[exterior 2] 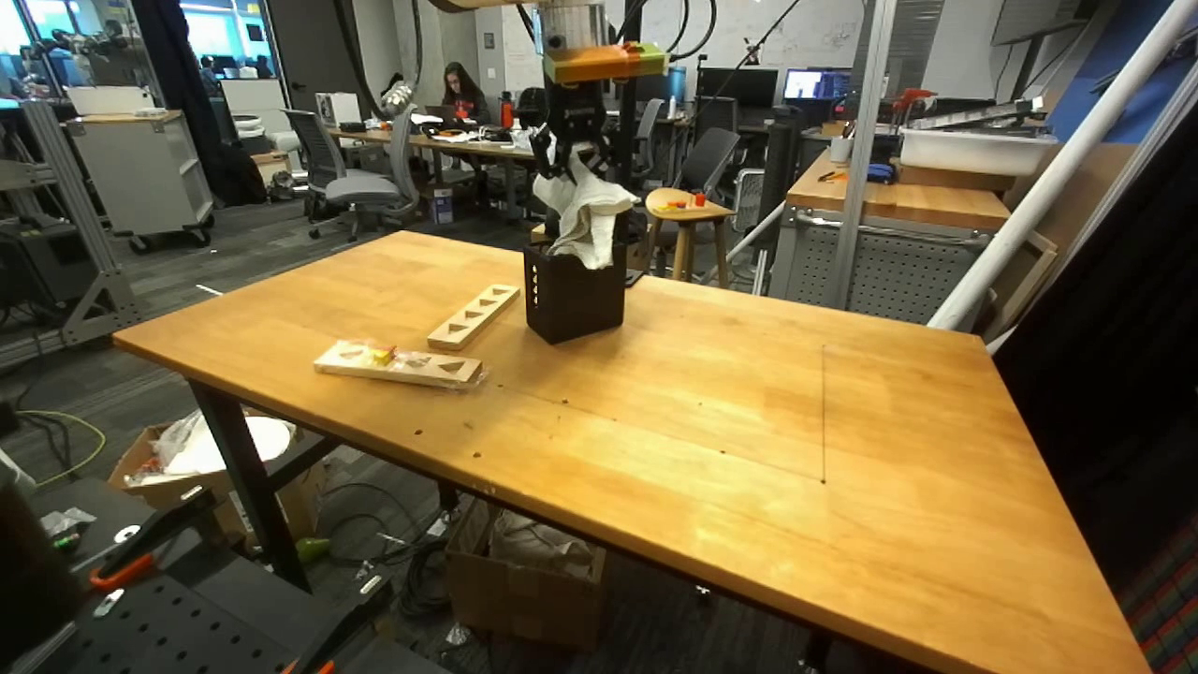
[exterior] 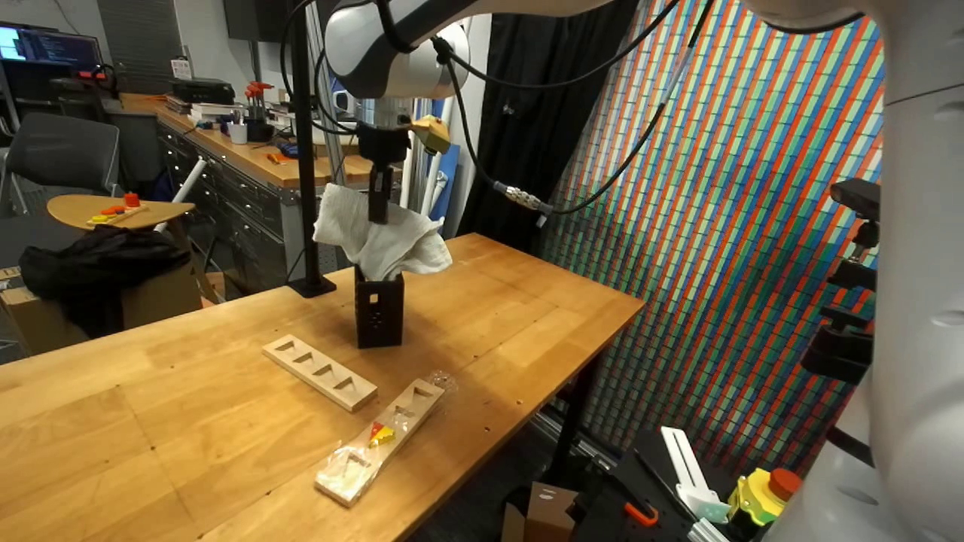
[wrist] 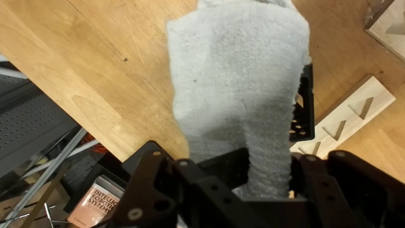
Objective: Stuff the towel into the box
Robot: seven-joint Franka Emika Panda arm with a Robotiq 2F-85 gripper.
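— Gripper (wrist: 269, 171) first, since it's right up in our lens in the wrist view: dark fingers (wrist: 229, 167) on either side, white towel (wrist: 239, 69) in the middle. Are we calling that a pinch?

— Yeah, we'd say so. They're closed in on a bunched bit of it, which fills the gap.

— Cool. And where do we have the rest of the towel?

— At the mouth of the black box (exterior 2: 576, 300), a big chunk of it above the rim. In both exterior views we see it flop out above the opening. How deep the lower end goes, we can't tell.

— Box looks upright on the wooden table (exterior 2: 749, 412) to us.

— Same. Near it we've got a plain wooden strip (exterior: 312, 366) with triangular notches, then a bit further off a plastic-wrapped strip (exterior: 379, 455) with red and yellow bits (exterior: 381, 435) on it.

— Plus we spotted a book (wrist: 95, 202) low in the wrist view, "SYSTEMS" readable on its cover, and in an exterior view a person (exterior 2: 463, 94) sitting way in the background.
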